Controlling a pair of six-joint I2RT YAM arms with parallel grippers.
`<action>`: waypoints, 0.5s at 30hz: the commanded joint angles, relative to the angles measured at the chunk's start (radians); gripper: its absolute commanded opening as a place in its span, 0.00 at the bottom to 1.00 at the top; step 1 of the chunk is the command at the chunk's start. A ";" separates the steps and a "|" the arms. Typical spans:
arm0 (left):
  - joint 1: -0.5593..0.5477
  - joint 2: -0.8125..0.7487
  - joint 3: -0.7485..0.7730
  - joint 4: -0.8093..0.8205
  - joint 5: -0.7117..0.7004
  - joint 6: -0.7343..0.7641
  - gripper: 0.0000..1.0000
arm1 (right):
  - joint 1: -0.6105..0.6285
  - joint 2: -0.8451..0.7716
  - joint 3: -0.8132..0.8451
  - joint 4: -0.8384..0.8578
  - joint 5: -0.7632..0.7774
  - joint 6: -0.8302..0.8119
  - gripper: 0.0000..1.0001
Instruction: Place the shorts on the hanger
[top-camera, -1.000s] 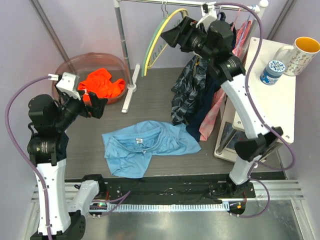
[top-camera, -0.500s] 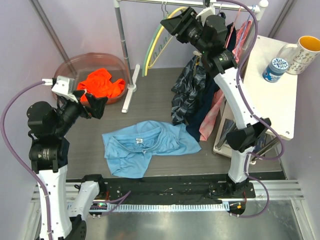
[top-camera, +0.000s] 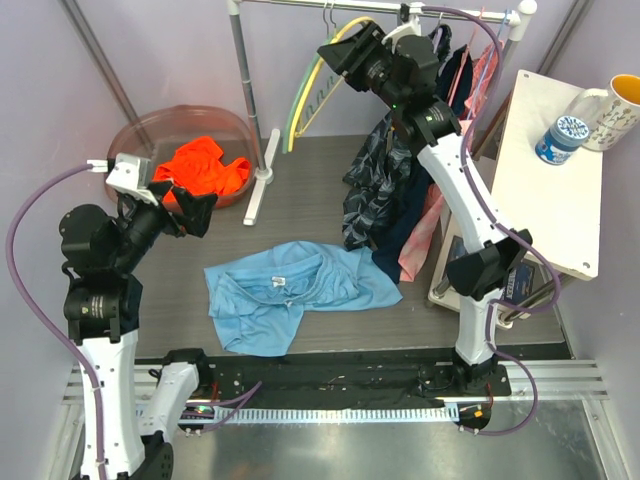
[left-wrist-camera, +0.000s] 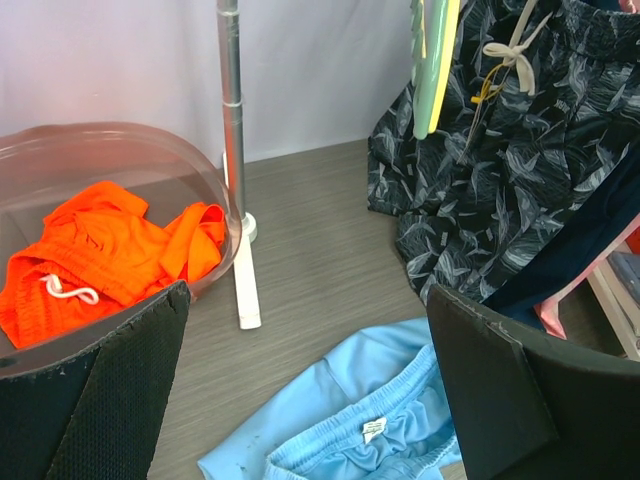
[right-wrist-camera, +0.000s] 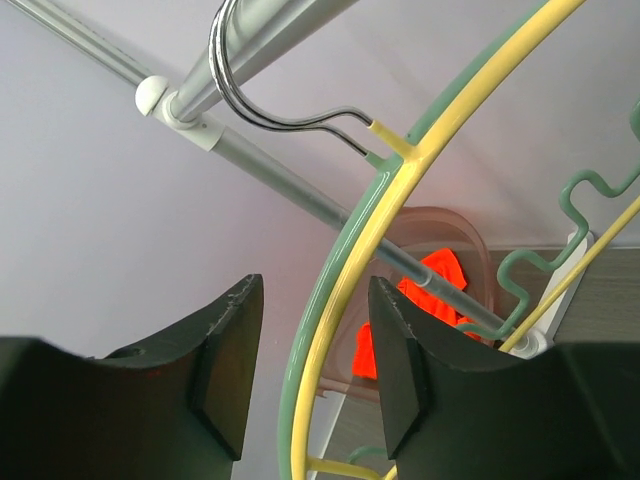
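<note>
right pincer (right-wrist-camera: 310, 300) up at the metal rail (right-wrist-camera: 270, 35), spread apart, big yellow arched plastic hanger (right-wrist-camera: 385, 200) framed in the gap; left pincer (left-wrist-camera: 305, 310) gapes wide near the pink bin with the orange fabric shorts.

Bright, even, diffuse light, soft faint shadows, all views sharp, near gripper edges slightly soft, no glare
</note>
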 joint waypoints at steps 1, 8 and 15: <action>0.007 -0.011 -0.009 0.055 0.013 -0.020 1.00 | 0.016 0.006 0.008 0.048 0.020 -0.010 0.53; 0.006 -0.018 -0.013 0.063 0.010 -0.024 1.00 | 0.023 0.023 0.009 0.050 0.034 -0.009 0.52; 0.007 -0.018 -0.026 0.075 0.013 -0.029 1.00 | 0.023 0.046 0.015 0.048 0.050 -0.010 0.48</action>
